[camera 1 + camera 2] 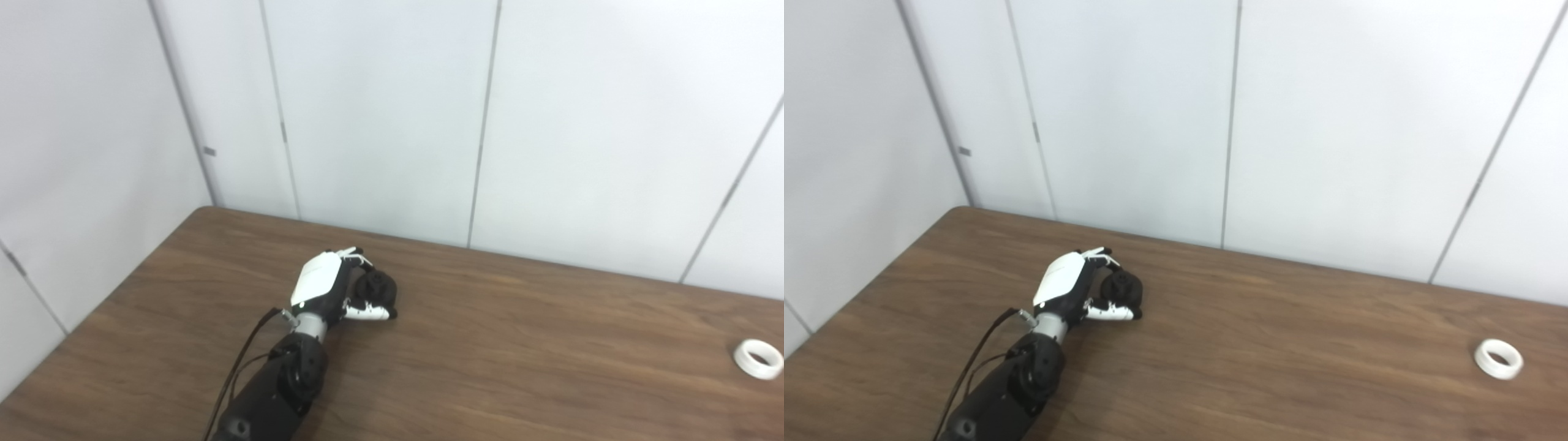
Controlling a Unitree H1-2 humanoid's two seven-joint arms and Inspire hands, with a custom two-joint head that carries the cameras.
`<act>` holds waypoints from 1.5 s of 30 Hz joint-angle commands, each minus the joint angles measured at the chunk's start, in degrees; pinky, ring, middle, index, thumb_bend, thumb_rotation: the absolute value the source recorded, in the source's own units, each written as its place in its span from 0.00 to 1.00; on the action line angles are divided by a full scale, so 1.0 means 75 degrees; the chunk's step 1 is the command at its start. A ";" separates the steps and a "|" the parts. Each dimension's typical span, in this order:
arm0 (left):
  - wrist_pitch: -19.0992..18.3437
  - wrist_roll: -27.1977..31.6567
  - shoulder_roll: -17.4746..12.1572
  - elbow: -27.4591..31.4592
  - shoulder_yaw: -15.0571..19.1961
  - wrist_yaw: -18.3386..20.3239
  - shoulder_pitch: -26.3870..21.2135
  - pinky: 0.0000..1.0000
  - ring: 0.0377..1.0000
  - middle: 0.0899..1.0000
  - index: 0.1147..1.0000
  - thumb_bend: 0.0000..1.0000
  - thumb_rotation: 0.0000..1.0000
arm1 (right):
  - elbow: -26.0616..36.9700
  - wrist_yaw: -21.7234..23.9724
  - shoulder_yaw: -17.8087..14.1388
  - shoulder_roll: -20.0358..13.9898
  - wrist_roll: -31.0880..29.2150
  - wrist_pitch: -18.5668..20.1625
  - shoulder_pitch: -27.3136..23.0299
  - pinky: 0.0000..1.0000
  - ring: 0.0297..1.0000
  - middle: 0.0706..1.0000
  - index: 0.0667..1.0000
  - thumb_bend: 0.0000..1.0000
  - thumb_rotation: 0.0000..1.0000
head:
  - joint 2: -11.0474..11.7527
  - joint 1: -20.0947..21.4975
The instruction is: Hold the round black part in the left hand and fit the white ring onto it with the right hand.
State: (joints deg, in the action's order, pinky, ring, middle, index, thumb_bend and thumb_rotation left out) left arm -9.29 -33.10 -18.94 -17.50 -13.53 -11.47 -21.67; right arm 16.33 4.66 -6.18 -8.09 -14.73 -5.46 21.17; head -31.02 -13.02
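Round black part (376, 290): dark, knobbly disc form with a raised hub, matte, surface detail too small to read. Location: on the table (490, 367), left of centre, toward the far edge, enclosed by the left hand.

Left hand (331, 286): white back shell facing up and to the left, black palm side turned toward the part. Fingers (355, 254) curl over the far side of the part; thumb (370, 314) lies along its near side, tip at the part's right edge. Fingers are wrapped about the part; whether it is lifted clear of the table or resting on it cannot be told.

Left arm (275, 386): black forearm entering from the bottom edge, angled up and to the right, silver wrist collar, thin black cable running along its left side.

White ring (1498, 359): short, thick-walled band, lying flat with its opening upward, near the right end of the table, well apart from the hand and the part.

Table: brown wood-grain top.

Surround: pale wall panels (380, 110) with grey vertical seams behind the table.
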 commanded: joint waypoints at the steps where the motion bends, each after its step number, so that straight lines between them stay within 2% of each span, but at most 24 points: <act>1: 0.0068 -0.0249 -0.0091 0.0451 -0.0144 0.0221 -0.0037 1.00 0.92 0.88 0.41 0.52 0.04 | 0.0013 -0.0048 0.0184 0.0488 -0.0088 0.0151 0.0340 0.91 0.97 0.94 0.97 0.56 0.80 | -0.0035 0.0093; 5: 0.0327 -0.0390 -0.0091 0.0973 -0.0408 0.0479 0.0128 1.00 0.90 0.87 0.41 0.52 0.04 | 0.0319 -0.0342 0.0367 0.0675 0.0081 0.0344 0.0469 0.88 0.93 0.90 0.93 0.62 0.78 | -0.0120 0.0421; 9: 0.0484 -0.0699 -0.0090 0.1495 -0.0758 0.0836 0.0286 1.00 0.91 0.87 0.41 0.52 0.04 | 0.0667 -0.0642 0.0672 0.0787 0.0271 0.0579 0.0537 0.87 0.92 0.90 0.93 0.62 0.77 | -0.0234 0.0885; 16: 0.0924 -0.1054 -0.0019 0.2035 -0.1377 0.1484 0.0563 1.00 0.90 0.88 0.41 0.52 0.05 | 0.0745 -0.0960 0.1074 0.0849 0.0355 0.0444 0.0498 0.84 0.91 0.90 0.92 0.62 0.72 | -0.0405 0.1520; 21: 0.1180 -0.1070 0.0011 0.2344 -0.1556 0.1832 0.0741 1.00 0.91 0.88 0.41 0.52 0.05 | 0.0853 -0.1209 0.1257 0.0892 0.0436 0.0563 0.0408 0.84 0.90 0.89 0.91 0.64 0.67 | -0.0524 0.1833; 25: 0.1361 -0.1035 0.0000 0.2580 -0.1611 0.2110 0.0858 1.00 0.92 0.88 0.41 0.52 0.05 | 0.0978 -0.1357 0.1427 0.0888 0.0479 0.0699 0.0339 0.81 0.90 0.90 0.91 0.60 0.66 | -0.0638 0.2060; 31: 0.1589 -0.0856 -0.0051 0.2890 -0.1606 0.2639 0.0977 1.00 0.94 0.90 0.41 0.52 0.05 | 0.1070 -0.1477 0.1663 0.0903 0.0533 0.0732 0.0232 0.82 0.90 0.89 0.92 0.56 0.64 | -0.0789 0.2458; 34: 0.1893 -0.0548 -0.0110 0.2902 -0.1614 0.2958 0.1013 1.00 0.95 0.90 0.41 0.52 0.05 | 0.1067 -0.1533 0.1763 0.0918 0.0529 0.0682 0.0201 0.82 0.89 0.89 0.92 0.56 0.62 | -0.0847 0.2638; 39: 0.2372 0.0497 -0.0111 0.2460 -0.1530 0.3626 0.0953 1.00 0.98 0.89 0.41 0.52 0.05 | 0.1191 -0.1679 0.1925 0.0933 0.0692 0.0835 0.0192 0.80 0.90 0.90 0.92 0.60 0.63 | -0.0957 0.2827; 40: 0.2485 0.0665 -0.0102 0.2306 -0.1514 0.3697 0.0944 1.00 0.98 0.89 0.41 0.52 0.05 | 0.1236 -0.1729 0.1956 0.0945 0.0743 0.0891 0.0200 0.79 0.90 0.90 0.92 0.60 0.63 | -0.0979 0.2871; 43: 0.2850 0.0964 -0.0043 0.1822 -0.1467 0.3708 0.0927 1.00 0.97 0.88 0.41 0.52 0.05 | 0.1320 -0.1821 0.2033 0.0951 0.0808 0.0982 0.0211 0.80 0.91 0.90 0.92 0.51 0.63 | -0.1030 0.2961; 45: 0.3086 0.1044 -0.0012 0.1551 -0.1437 0.3660 0.0917 1.00 0.97 0.88 0.41 0.52 0.05 | 0.1338 -0.1856 0.2079 0.0919 0.0827 0.0983 0.0211 0.80 0.91 0.90 0.92 0.50 0.63 | -0.1060 0.3010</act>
State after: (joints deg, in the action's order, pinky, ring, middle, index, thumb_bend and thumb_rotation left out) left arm 13.27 -24.78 -18.52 -4.45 -24.32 15.36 -14.27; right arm 24.22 -9.25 8.18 -7.76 -9.10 2.09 21.52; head -38.93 9.49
